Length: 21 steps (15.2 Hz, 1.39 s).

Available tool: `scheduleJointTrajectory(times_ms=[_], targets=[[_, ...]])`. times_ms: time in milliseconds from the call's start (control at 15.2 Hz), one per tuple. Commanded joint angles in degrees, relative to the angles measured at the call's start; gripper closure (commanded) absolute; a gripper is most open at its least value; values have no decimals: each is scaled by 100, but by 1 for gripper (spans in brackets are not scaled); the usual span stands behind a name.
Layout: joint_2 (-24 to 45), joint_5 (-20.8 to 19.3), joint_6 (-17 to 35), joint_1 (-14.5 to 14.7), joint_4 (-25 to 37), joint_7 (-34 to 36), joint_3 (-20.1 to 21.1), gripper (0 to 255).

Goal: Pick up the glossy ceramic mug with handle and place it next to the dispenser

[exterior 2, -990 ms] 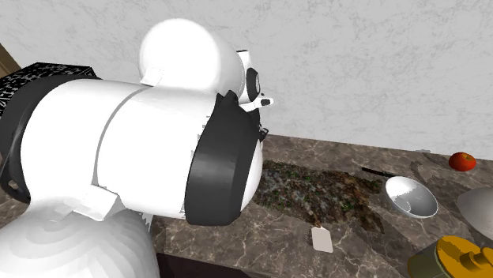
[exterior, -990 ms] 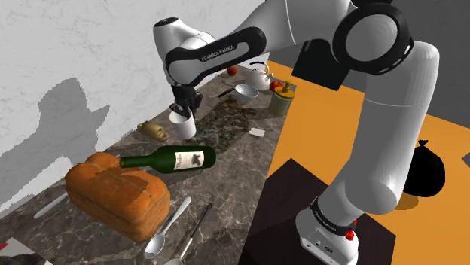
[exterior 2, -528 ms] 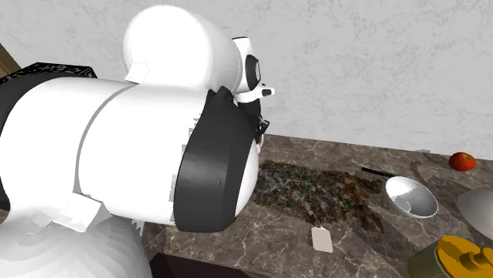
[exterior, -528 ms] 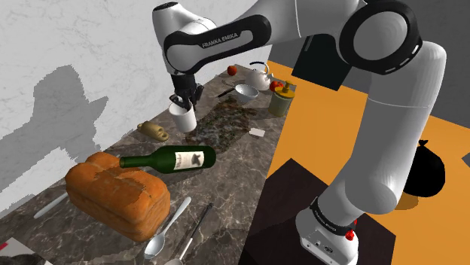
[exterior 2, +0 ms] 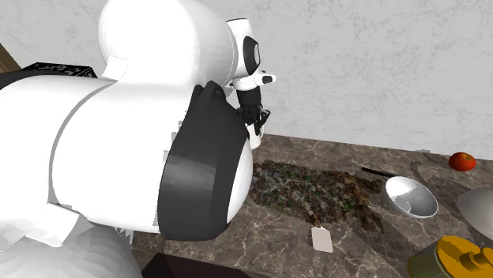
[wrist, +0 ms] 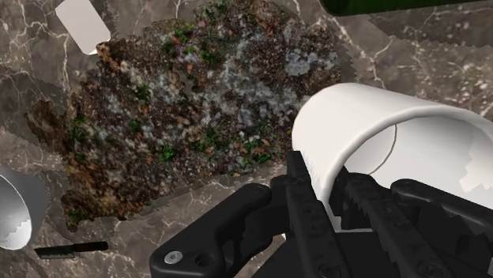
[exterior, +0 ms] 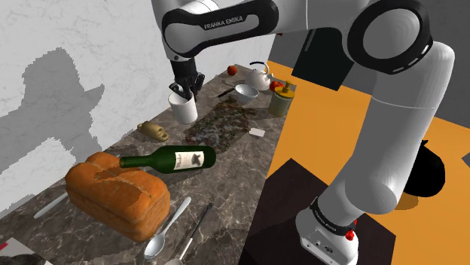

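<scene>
The white mug [exterior: 184, 109] has gone up over the last second. It now hangs clear of the tabletop [exterior: 235, 172], close to the wall-side edge and beside the mottled dark patch [exterior: 223, 125]. The pincer [exterior: 184, 89] grasps it by the rim, and the wrist view shows the fingers [wrist: 310, 212] clamped across the wall. The lift looks done. What remains is the carry to the dispenser [exterior: 279, 102], well apart at the tabletop's far end, near the bowl [exterior: 245, 93].
</scene>
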Motion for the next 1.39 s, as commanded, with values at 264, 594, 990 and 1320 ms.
scheduleJointTrajectory(times_ms=[264, 594, 990, 1320], targets=[[-99, 51, -393, 5, 312, -109, 14, 255], [-148, 80, -745, 21, 626, -191, 24, 255], [-163, 95, -1187, 49, 1064, -286, 35, 255], [-134, 91, -1574, 83, 1488, -362, 41, 255]])
